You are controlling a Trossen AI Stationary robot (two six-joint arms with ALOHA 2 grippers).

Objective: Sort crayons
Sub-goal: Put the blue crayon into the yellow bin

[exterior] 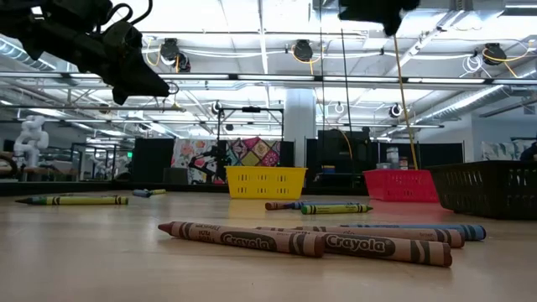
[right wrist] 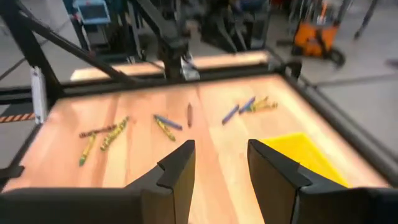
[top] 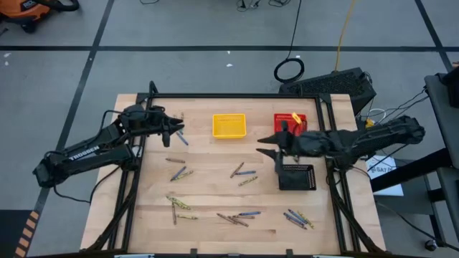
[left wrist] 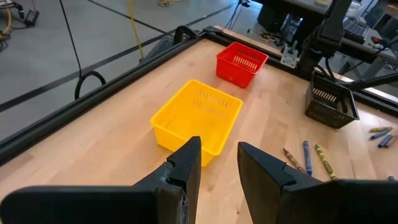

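Crayons lie flat on the wooden table in loose groups: one group at mid-left, one in the middle, others toward the near edge. One blue crayon lies just beyond my left gripper. That gripper hangs open over the far left of the table, pointing toward the yellow basket, with nothing between its fingers. My right gripper is open and raised near the red basket, pointing across the table's middle; crayons lie ahead of it.
A yellow basket and a red basket stand at the far edge. A black basket stands at the right, under my right arm. A black frame rims the table. Bare wood lies between the crayon groups.
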